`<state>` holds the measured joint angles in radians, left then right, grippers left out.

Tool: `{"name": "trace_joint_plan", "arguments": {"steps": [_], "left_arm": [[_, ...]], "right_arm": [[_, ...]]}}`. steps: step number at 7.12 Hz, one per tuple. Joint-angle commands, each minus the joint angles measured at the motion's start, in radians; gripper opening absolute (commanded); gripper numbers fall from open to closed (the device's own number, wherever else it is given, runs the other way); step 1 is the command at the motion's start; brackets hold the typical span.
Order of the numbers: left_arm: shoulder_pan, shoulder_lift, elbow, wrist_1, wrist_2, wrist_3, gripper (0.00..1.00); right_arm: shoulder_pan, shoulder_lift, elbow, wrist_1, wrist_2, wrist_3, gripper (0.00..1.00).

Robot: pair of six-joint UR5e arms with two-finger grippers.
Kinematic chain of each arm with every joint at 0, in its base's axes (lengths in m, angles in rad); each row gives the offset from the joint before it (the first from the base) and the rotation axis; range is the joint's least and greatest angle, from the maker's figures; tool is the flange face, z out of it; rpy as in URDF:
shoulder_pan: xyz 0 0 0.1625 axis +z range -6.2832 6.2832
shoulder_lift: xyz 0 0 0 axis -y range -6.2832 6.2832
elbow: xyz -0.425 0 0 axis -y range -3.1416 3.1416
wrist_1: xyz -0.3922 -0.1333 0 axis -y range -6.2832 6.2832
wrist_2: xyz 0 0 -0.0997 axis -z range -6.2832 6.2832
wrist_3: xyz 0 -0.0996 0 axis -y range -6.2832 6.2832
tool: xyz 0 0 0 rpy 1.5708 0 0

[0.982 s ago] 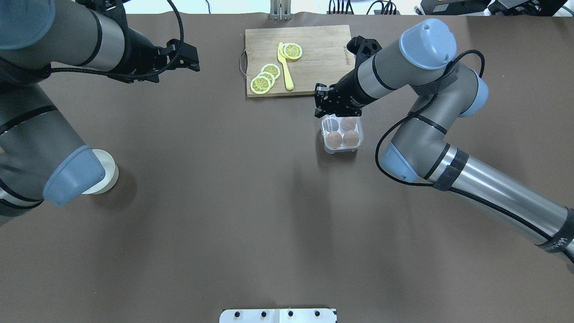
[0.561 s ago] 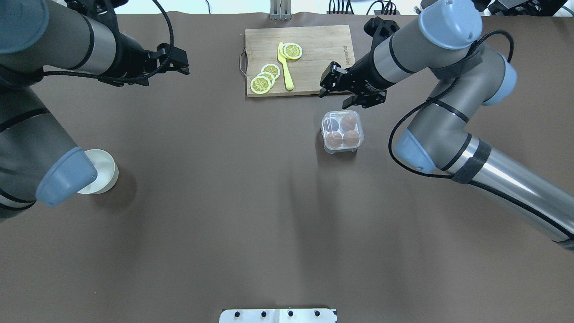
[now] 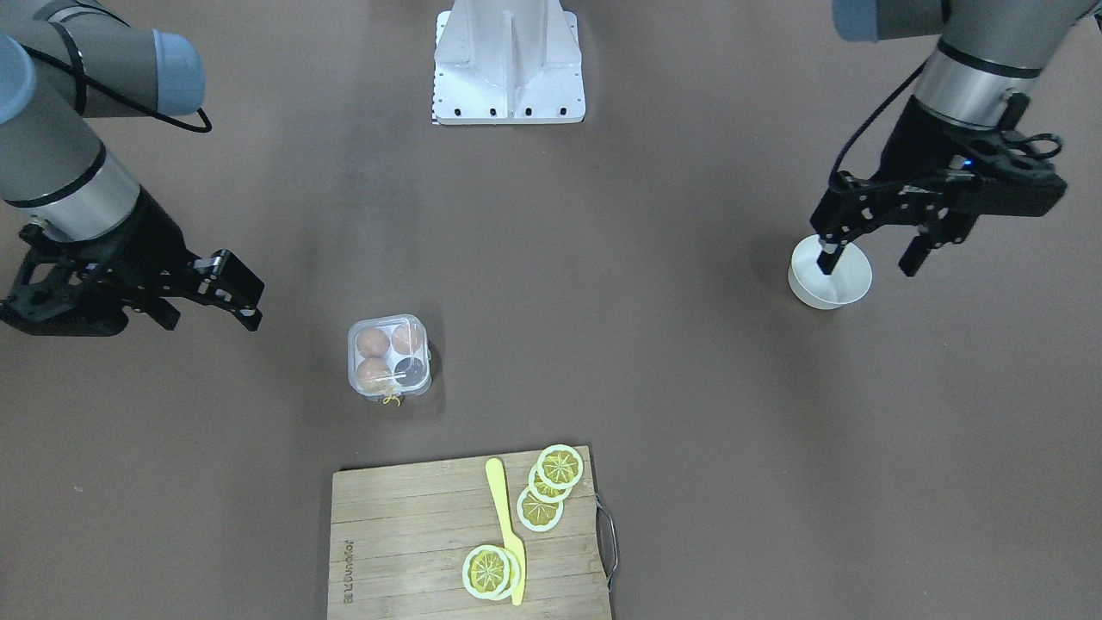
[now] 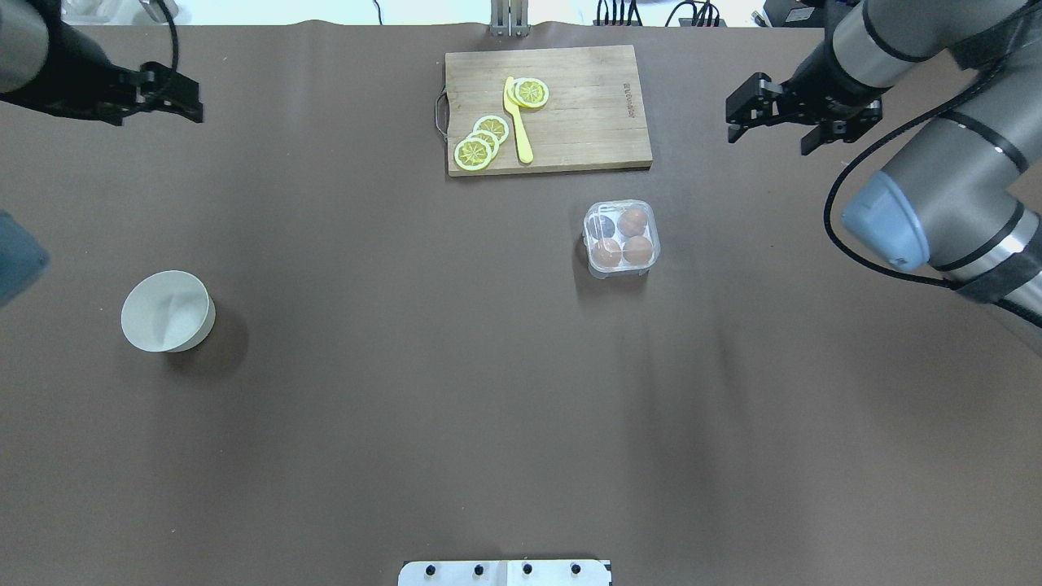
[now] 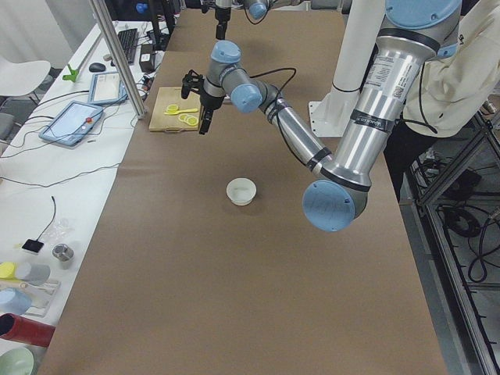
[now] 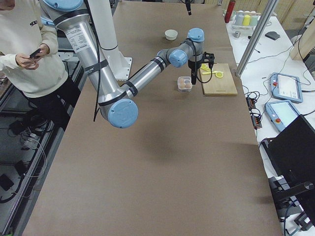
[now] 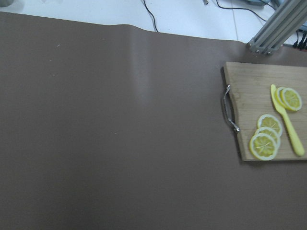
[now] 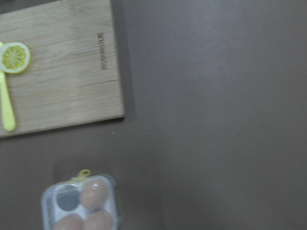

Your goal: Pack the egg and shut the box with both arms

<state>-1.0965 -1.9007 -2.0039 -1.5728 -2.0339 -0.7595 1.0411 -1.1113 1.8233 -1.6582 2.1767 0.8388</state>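
The clear box [image 4: 621,238] sits on the brown table right of centre, with its lid down over the cells. It holds three brown eggs [image 4: 637,249], and one cell [image 4: 604,224] is empty. The box also shows in the front view [image 3: 389,355] with its yellow string tag [image 3: 392,399], and in the right wrist view [image 8: 79,206]. My right gripper [image 4: 769,126] is open and empty, hanging above the table up and to the right of the box. My left gripper [image 4: 194,102] is open and empty at the far left, and in the front view [image 3: 868,263] it hangs over the bowl.
A white bowl [image 4: 167,311] stands empty at the left. A wooden cutting board [image 4: 586,106] with lemon slices [image 4: 480,142] and a yellow knife [image 4: 518,122] lies at the back centre, just beyond the box. The robot's white base [image 3: 508,65] is at the near edge.
The right gripper lifted off the box and swung back to the right. The left arm pulled away to the far left and uncovered the bowl. The box and eggs stayed put.
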Motion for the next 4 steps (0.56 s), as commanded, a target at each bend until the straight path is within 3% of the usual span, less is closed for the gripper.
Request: {"name": "trace_joint_plan", "arguments": {"steps": [1, 2, 4], "left_arm": [[-0.191, 0.087, 0.057, 0.090, -0.061, 0.341, 0.97], [-0.260, 0.104, 0.094, 0.089, -0.133, 0.356, 0.97], [-0.368, 0.196, 0.131, 0.100, -0.219, 0.565, 0.98]], "right_arm": [[0.115, -0.091, 0.027, -0.167, 0.014, -0.397, 1.00], [0.169, -0.147, 0.019, -0.166, 0.037, -0.494, 1.00], [0.314, -0.258, -0.033, -0.155, 0.156, -0.700, 1.00]]}}
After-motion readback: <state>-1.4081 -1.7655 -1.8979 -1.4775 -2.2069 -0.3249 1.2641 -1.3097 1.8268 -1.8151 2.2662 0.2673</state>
